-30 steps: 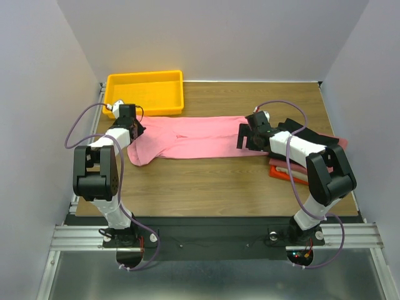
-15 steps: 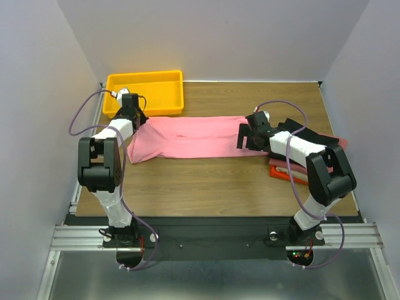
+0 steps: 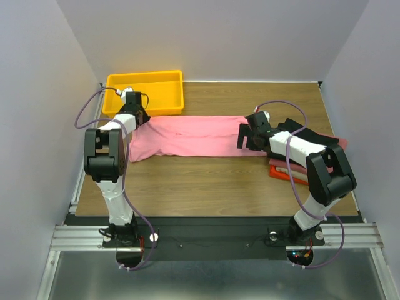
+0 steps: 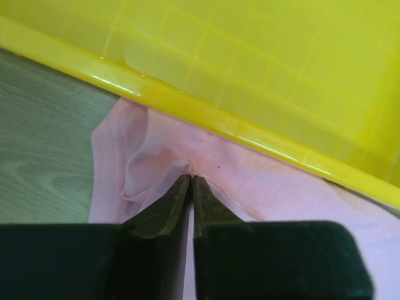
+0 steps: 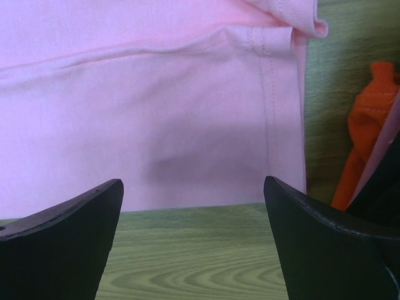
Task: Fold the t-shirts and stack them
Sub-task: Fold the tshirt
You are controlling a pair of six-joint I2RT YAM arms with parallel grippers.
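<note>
Two-point check: found left claw [image 4: 190, 178] opening at pink shirt [image 4: 275, 184] just beside yellow tray [image 4: 219, 119]; found right claw [image 5: 192, 184] gaping wide, empty, above shirt, well right of tray.

Arms: left arm [image 3: 105, 164] and right arm [image 3: 322, 170], white shells, black joint housings
Cables: purple cables [image 3: 77, 120], looped along each arm
Left gripper [image 4: 190, 179]: black tapered fingers
Right gripper [image 5: 192, 181]: black matte wedge fingers
Bases [image 3: 122, 237]: black

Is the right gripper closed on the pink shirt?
No, the right gripper stands wide open over the pink shirt, pinching no cloth.
</note>
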